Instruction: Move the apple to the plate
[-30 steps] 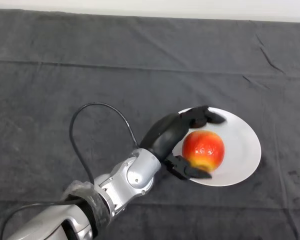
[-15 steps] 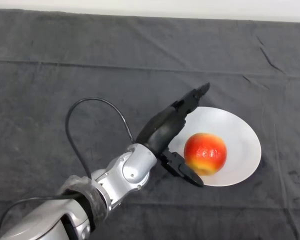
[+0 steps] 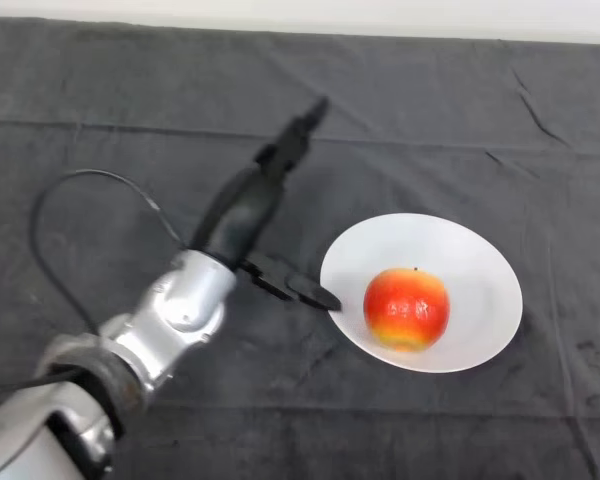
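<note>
To the left of the plate (image 3: 485, 345), the fingers (image 3: 292, 140) are seen stretched out straight and released, pointing up and away over the cloth, while the thumb (image 3: 298, 290) is extended toward the plate's near-left rim, its tip just beside that rim and, as far as can be told, not resting on it. Nothing is held between fingers and thumb. The left hand (image 3: 242, 215) is set apart from the apple (image 3: 407, 307), with a strip of bare white plate between the thumb tip and the fruit. Behind the hand, the silver-grey arm (image 3: 170, 315) is carried down and further left of the plate toward the lower corner of the view. The apple is seated upright in the hollow of the plate, slightly toward the plate's near side, its stem end up, red above and yellow-orange below, and it is touched by nothing but the plate. The plate lies flat on the worktop (image 3: 100, 120), which is covered with a dark cloth. The task's main demand is judged to be met: the apple is on the plate and let go. What is judged to be left is only for the arm to be drawn clear of the plate without the rim being knocked.
</note>
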{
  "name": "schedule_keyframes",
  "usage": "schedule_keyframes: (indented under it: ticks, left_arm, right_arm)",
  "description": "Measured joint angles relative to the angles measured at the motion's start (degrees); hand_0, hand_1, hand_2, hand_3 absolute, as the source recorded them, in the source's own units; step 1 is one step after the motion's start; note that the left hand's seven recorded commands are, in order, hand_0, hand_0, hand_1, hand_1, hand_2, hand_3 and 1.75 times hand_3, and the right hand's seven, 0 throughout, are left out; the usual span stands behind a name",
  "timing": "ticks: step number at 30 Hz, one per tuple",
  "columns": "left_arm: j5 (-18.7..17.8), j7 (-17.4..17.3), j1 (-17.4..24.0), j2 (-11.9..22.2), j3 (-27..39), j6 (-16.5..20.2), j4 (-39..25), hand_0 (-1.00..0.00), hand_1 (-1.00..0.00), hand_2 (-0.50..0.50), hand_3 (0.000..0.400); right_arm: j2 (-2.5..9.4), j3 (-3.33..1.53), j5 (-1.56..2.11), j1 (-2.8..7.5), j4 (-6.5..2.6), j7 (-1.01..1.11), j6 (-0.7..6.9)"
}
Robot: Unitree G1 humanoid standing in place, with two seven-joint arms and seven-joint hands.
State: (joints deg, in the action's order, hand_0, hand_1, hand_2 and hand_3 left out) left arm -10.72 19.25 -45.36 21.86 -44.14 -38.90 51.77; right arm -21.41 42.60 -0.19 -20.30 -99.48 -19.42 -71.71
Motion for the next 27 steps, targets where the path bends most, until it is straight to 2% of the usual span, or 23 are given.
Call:
schedule_keyframes:
  ticks: [6, 11, 16, 23, 27]
  left_arm:
    - [0.0, 2.3, 4.9, 4.7, 5.2, -3.0, -6.6, 0.0, 0.0, 0.0, 0.0]
    - [-0.1, 3.2, 11.1, 9.2, 10.1, -4.4, -8.2, 0.0, 0.0, 0.0, 0.0]
    - [-0.2, 5.1, 15.3, 13.6, 16.1, -5.1, -9.0, 0.0, 0.0, 0.0, 0.0]
    - [-1.3, 8.7, 19.5, 16.4, 24.7, -7.5, -10.1, 0.0, 0.0, 0.0, 0.0]
    - [-1.5, 10.8, 21.8, 17.5, 28.2, -7.6, -10.2, 0.0, 0.0, 0.0, 0.0]
  right_arm:
    - [0.01, 0.01, 0.0, -0.02, -0.08, 0.0, -0.07]
    - [0.01, 0.04, 0.0, -0.07, -0.08, 0.0, -0.09]
    - [0.01, 0.05, -0.01, 0.03, -0.05, 0.0, -0.07]
    - [0.02, 0.06, 0.0, 0.08, -0.01, 0.0, -0.04]
    - [0.02, 0.08, 0.0, 0.08, 0.0, 0.0, -0.03]
